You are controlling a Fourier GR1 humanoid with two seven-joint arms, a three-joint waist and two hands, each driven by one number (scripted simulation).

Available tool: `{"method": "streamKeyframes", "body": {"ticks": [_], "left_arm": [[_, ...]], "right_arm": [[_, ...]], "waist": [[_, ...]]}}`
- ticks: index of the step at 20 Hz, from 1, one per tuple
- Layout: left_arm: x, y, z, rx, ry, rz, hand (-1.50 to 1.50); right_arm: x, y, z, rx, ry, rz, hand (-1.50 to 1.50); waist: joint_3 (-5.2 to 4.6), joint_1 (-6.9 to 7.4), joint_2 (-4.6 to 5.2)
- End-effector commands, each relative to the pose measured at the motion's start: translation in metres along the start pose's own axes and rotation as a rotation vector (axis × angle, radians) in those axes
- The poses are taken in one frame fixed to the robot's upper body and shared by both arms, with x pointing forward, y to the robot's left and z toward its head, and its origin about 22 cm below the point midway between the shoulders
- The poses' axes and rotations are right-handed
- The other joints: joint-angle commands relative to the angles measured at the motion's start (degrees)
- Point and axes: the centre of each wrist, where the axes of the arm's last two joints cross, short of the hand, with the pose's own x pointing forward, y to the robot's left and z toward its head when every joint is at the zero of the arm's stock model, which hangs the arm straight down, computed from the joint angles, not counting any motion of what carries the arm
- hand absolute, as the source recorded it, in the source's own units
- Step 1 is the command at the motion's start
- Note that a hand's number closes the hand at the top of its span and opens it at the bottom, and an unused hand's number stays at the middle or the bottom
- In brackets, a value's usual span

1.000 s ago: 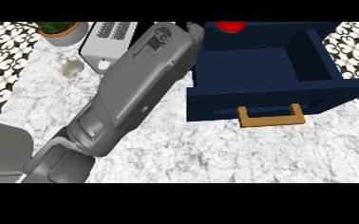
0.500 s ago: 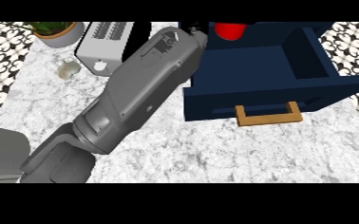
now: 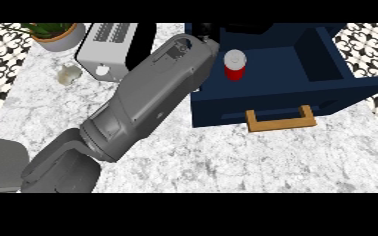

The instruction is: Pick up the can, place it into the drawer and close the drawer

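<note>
At the far left a potted plant (image 3: 53,34) stands on the marble surface (image 3: 244,160), cut by the upper edge of the view. Near it, a little to the right, a small pale cup-like object (image 3: 69,74) rests on the surface, just beside a grey toaster (image 3: 111,47) that stands at the far edge. A grey forearm (image 3: 148,100) comes in from the lower left corner and stretches diagonally toward the far right, passing over the surface beside the toaster and ending at the left wall of the drawer. Which arm it is cannot be told from the view alone. Its hand (image 3: 207,30) shows only as a bit of black at the far end of the wrist, above the drawer's far left corner; whether its fingers are released or clenched cannot be told. Right of the wrist, the red can (image 3: 235,65) with a pale top stands upright inside the open dark blue drawer (image 3: 325,75), in its left part, apart from the hand. The drawer's near front carries a wooden handle (image 3: 280,120), which juts over the surface.
</note>
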Motion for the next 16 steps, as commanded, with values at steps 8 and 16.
{"method": "streamKeyframes", "body": {"ticks": [8,16], "left_arm": [[-0.035,0.009,0.005,0.05,0.0,-0.023,-1.5],[-0.019,0.004,0.003,0.063,-0.025,0.045,-1.5]], "right_arm": [[-0.003,0.003,-0.007,-0.002,-0.005,0.0,-1.5],[0.031,0.007,-0.008,0.045,-0.152,0.2,-1.5]], "waist": [[-0.01,-0.09,0.12],[-0.07,-0.08,0.2]]}}
